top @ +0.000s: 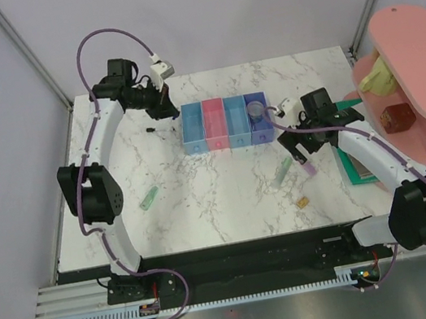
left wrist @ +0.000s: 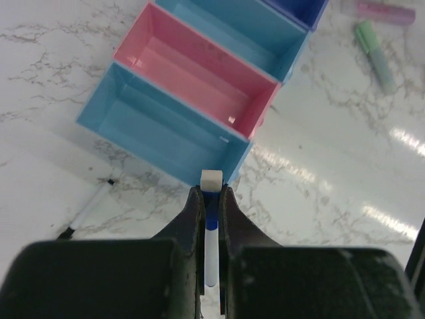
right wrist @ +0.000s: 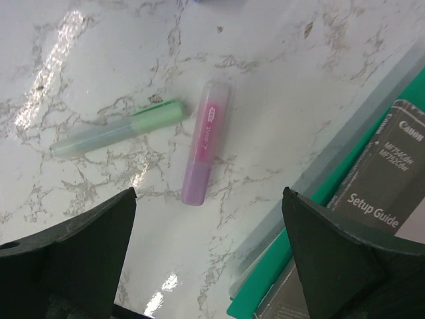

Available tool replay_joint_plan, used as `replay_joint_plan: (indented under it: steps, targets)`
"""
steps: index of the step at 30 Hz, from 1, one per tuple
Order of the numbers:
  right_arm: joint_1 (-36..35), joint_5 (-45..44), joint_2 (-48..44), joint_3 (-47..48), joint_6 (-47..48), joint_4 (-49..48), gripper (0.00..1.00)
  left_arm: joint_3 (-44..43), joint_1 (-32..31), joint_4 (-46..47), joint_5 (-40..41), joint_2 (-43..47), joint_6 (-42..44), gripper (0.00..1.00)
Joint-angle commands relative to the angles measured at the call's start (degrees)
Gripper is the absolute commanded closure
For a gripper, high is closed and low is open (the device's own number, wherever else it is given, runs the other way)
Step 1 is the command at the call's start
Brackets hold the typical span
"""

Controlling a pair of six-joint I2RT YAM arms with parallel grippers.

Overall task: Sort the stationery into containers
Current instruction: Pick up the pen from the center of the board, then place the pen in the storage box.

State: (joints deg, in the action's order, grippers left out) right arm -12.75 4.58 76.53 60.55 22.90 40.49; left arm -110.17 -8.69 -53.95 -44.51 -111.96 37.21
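- The left hand [top: 158, 103] is clamped on the blue-tipped marker [left wrist: 211, 178]. The marker stands out past the fingertips, white end foremost.
- Seen from above, this hand hangs at 10 o'clock from the row of four joined bins [top: 226, 124]. In its wrist view, the marker's tip is over the table just outside the corner of the end light blue bin [left wrist: 156, 123].
- A thin pen [left wrist: 86, 212] lies on the table [top: 204, 202], at 9 o'clock from that bin and apart from it.
- The pink bin [left wrist: 199, 70] and the two light blue ones show bare floors. A small clear round piece [top: 256, 107] sits in the dark blue bin [top: 262, 128].
- The right hand [right wrist: 208, 198] is spread wide and holds nothing, at 4 o'clock from the bins.
- Below it the pink bar [right wrist: 204, 143] lies flat, with a pale green bar [right wrist: 119, 129] near at 9 o'clock, not touching.
- A green book [right wrist: 398, 199] lies at 3 o'clock from the pink bar.
- The other pale green bar [top: 150, 198] lies alone at 8 o'clock from the bins.
- A tan nub [top: 303, 202] rests at 6 o'clock from the right hand.
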Motion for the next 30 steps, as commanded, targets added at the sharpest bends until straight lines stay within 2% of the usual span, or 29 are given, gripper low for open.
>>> replay_joint_plan:
  steps: [1, 6, 13, 22, 30]
  targets:
    - [0.01, 0.43, -2.44, -5.43, 2.42, 0.12, 0.02, 0.14, -3.17, 14.29, 0.21, -2.55, -22.5, 0.98]
    - [0.01, -0.97, -1.92, -9.4, 2.24, -4.18, 0.02, -3.37, -5.37, 20.02, 4.69, -8.96, -30.7, 0.98]
    - [0.1, -2.56, 0.02, -11.68, 1.98, -10.25, 0.02, -7.69, -6.69, 24.06, 6.98, -15.21, -40.1, 0.98]
    - [1.32, -2.65, 4.15, -15.2, 2.68, -16.92, 0.03, -7.78, -6.96, 27.41, 10.58, -18.2, -41.61, 0.98]
    - [4.14, -0.63, 8.45, -15.47, 2.59, -20.18, 0.08, -6.99, -7.04, 27.59, 13.22, -19.78, -40.03, 0.98]
